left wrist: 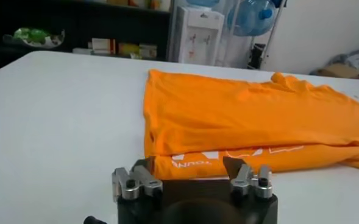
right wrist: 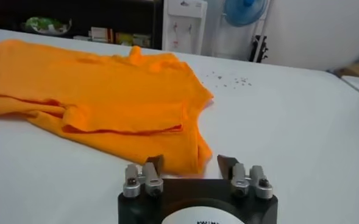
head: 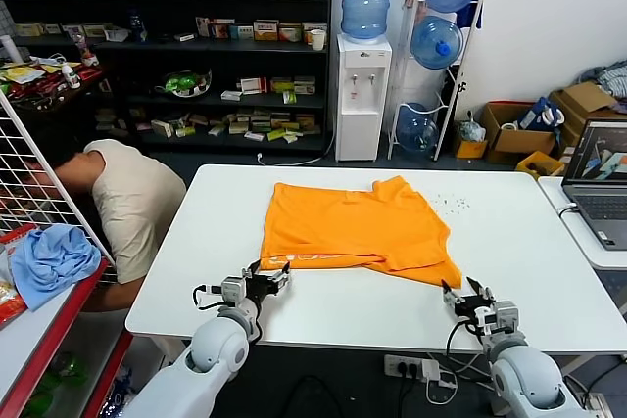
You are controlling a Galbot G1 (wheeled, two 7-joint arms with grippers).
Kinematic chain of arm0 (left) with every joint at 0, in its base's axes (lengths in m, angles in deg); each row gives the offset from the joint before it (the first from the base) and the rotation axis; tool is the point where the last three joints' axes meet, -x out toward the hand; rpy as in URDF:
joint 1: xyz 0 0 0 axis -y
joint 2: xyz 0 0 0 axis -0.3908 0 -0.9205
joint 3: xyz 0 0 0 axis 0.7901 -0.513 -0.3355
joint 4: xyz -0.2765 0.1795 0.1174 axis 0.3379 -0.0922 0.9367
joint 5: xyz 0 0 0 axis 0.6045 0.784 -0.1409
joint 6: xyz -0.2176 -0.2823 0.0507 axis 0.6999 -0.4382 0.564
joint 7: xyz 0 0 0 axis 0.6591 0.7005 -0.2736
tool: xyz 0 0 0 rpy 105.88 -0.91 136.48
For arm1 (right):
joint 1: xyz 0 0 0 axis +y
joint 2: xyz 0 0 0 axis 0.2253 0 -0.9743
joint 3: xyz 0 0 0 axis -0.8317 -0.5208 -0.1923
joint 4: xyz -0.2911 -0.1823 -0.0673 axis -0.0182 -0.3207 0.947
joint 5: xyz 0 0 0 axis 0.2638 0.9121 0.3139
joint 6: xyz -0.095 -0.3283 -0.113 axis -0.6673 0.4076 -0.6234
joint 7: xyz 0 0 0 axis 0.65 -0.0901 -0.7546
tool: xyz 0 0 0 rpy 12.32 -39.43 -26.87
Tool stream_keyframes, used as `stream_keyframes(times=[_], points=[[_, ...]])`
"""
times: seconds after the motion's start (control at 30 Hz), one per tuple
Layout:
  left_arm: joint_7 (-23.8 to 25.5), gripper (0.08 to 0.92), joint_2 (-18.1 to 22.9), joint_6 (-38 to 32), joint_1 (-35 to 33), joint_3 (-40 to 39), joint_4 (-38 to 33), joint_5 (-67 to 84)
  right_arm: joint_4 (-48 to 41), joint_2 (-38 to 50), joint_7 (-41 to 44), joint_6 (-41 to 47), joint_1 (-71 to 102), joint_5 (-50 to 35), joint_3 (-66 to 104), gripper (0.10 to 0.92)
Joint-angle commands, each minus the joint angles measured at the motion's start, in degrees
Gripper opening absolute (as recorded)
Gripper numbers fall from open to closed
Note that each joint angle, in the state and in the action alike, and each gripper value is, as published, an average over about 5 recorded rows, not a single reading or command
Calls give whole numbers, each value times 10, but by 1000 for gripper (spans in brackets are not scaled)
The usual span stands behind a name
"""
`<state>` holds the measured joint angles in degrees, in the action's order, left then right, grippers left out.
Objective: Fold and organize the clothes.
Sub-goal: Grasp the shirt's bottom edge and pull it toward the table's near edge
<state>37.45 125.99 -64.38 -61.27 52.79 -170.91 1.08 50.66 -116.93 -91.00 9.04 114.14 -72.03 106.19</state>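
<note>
A white worktop (head: 529,271) with rounded corners carries a bright orange T-shirt (head: 353,227), partly folded and lying flat near the middle, a strip of pale lettering showing along its near edge. A scatter of small specks (head: 449,205) lies just beside the shirt's far right corner

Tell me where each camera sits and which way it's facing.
Head view: on the robot's head, looking forward and down at the table and orange shirt; both arms show, left pincer and right pincer at the shirt's near edge.
Left wrist view: behind the open left pincer, facing the shirt's printed hem.
Right wrist view: behind the open right pincer, facing the shirt's corner.
Shared: all show the shirt and the water dispenser.
</note>
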Motion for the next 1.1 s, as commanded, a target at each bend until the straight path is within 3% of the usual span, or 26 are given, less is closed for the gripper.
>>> stream_keyframes(times=[0.03,0.37,0.47,0.67,1.1], points=[[16,654,3,6,7,-4,24,9,-14,0,-1,4,-2,-5,1,455],[13,368,-13,5,-6,0,-1,20,7,16,8,3,12,-9,4,170],[13,282,-27,6,-18,0,-20,26,24,25,6,4,25,-11,9,127],[6,123,-62,8,-50,3,-68,45,79,55,-6,14,72,-18,19,126],[-39,101,-140,33,-180,17,-223,63,222,66,-42,41,237,-15,43,126]])
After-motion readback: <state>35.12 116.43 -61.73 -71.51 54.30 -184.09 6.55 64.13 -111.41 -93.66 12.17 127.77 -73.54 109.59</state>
